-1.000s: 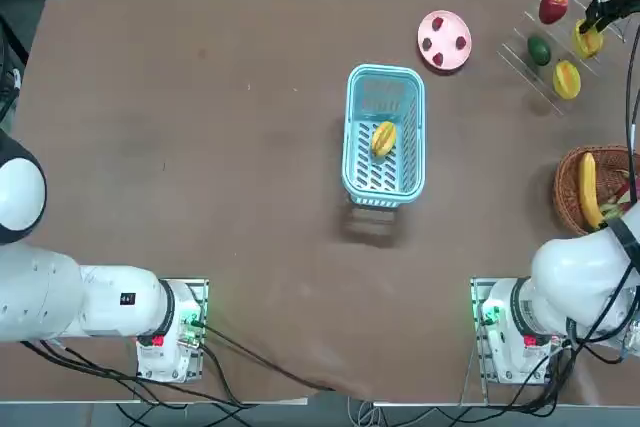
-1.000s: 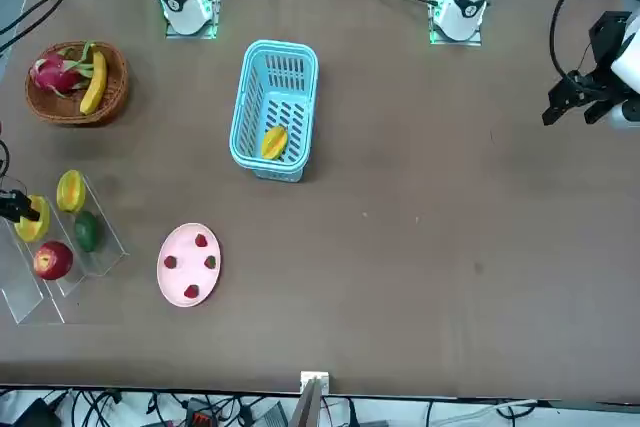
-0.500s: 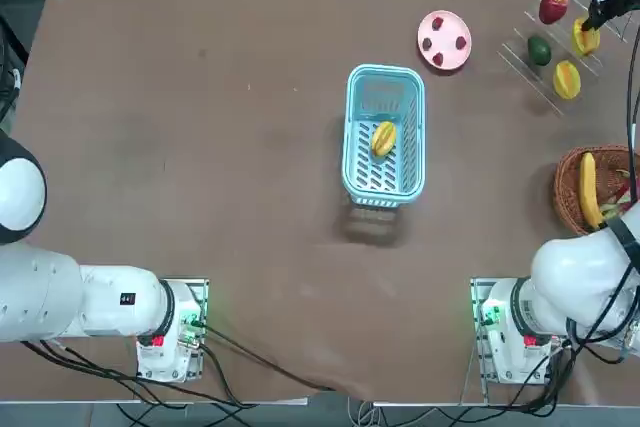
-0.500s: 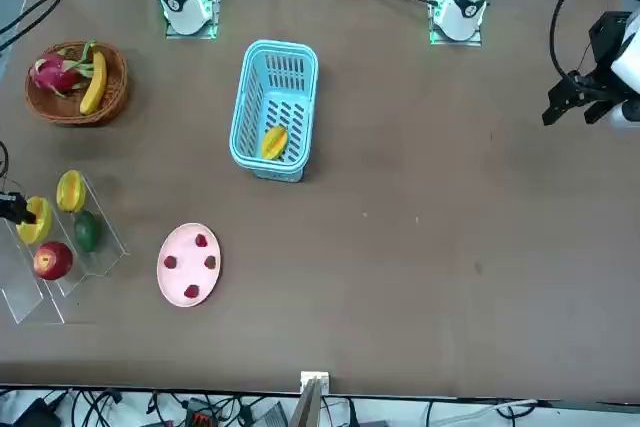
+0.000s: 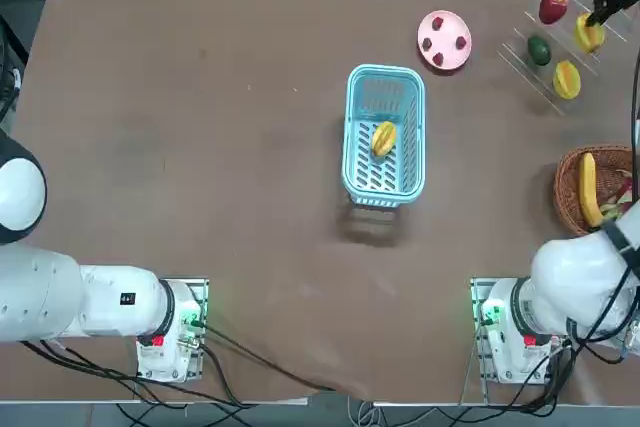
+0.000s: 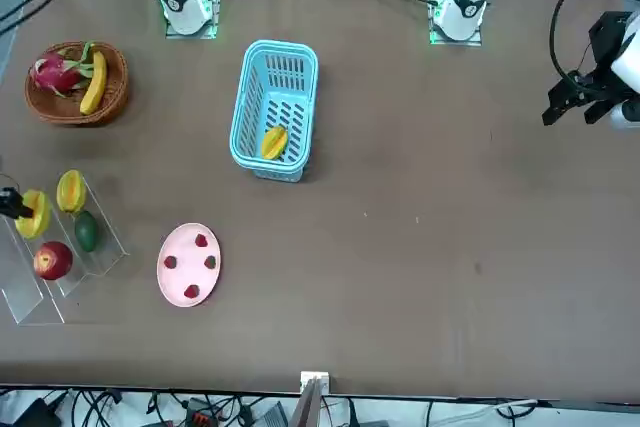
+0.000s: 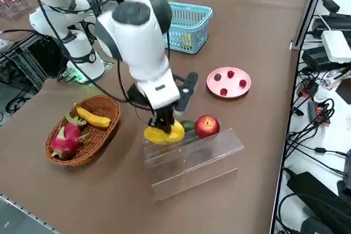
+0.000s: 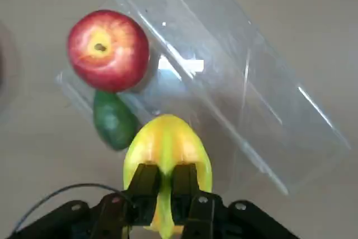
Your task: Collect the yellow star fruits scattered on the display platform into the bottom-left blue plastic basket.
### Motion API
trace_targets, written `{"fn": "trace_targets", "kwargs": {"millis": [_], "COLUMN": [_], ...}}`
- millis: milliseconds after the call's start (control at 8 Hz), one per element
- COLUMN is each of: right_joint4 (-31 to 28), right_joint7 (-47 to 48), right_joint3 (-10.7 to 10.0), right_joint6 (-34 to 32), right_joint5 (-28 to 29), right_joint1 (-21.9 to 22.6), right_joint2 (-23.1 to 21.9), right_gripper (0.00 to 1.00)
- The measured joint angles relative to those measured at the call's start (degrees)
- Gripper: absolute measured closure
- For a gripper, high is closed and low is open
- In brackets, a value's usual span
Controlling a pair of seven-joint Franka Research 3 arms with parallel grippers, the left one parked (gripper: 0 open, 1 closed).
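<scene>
- Top view: the right end effector (image 5: 601, 9) is at the far right corner of the brown counter (image 5: 200, 147), pinching a ridged yellow star fruit (image 5: 588, 33) over the clear, see-through tiered display platform (image 5: 520, 57). A second yellow star fruit (image 5: 567, 78) rests on the platform's lowest step beside a small dark-green fruit (image 5: 539, 49), with a red apple (image 5: 553, 7) one step up. The light-blue slatted plastic basket (image 5: 385, 187) stands near the counter's middle, well apart from the platform, and holds a third yellow star fruit (image 5: 383, 137). A round pink plate (image 5: 444, 25) with small red berries lies between the basket and the platform. A round brown wicker basket (image 5: 566, 187) with a long yellow banana (image 5: 590, 190) sits at the right edge.
- Front view: the gripped star fruit (image 6: 36, 215) shows at the platform (image 6: 105, 237) by the picture's left side; only a dark tip of the end effector (image 6: 10, 205) shows.
- Right side view: the end effector (image 7: 162, 122) points down, the star fruit (image 7: 164, 133) in its grip just above the platform's (image 7: 192, 152) far edge, next to the apple (image 7: 207, 126).
- Right wrist view: the two black fingertips (image 8: 145, 178) are pressed onto a ridge of the star fruit (image 8: 168, 149), with the green fruit (image 8: 114, 120), the apple (image 8: 108, 50) and the platform (image 8: 263, 99) beyond it.
</scene>
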Motion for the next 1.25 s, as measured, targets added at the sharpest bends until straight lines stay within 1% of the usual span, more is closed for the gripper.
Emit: {"fn": "trace_targets", "kwargs": {"millis": [125, 250, 375, 500, 750, 875, 1000, 1125, 1250], "right_joint4": [1.4, 0.6, -2.2, -6.9, -19.1, -24.8, -29.3, -32.7, -35.2], "right_joint7": [3.3, 7.8, 13.2, 19.9, 36.4, 45.1, 53.4, 61.7, 69.5], "right_joint3": [0.1, 0.3, 0.5, 0.8, 1.3, 1.5, 1.6, 1.7, 1.8], "right_joint6": [-5.3, -9.9, -12.6, -14.0, -14.5, -14.5, -14.4, -14.1, -13.4], "right_joint5": [-0.2, -0.2, -0.1, -0.1, 1.8, 3.2, 3.7, 3.9, 4.0], "right_joint1": [0.5, 2.0, 4.7, 8.6, 18.5, 24.2, 30.3, 36.7, 43.1], "right_joint2": [-2.1, -5.1, -8.9, -13.2, -23.5, -28.8, -33.2, -36.4, -38.2], "right_gripper": [0.83, 0.83, 0.83, 0.83, 0.83, 0.83, 0.83, 0.83, 0.83]}}
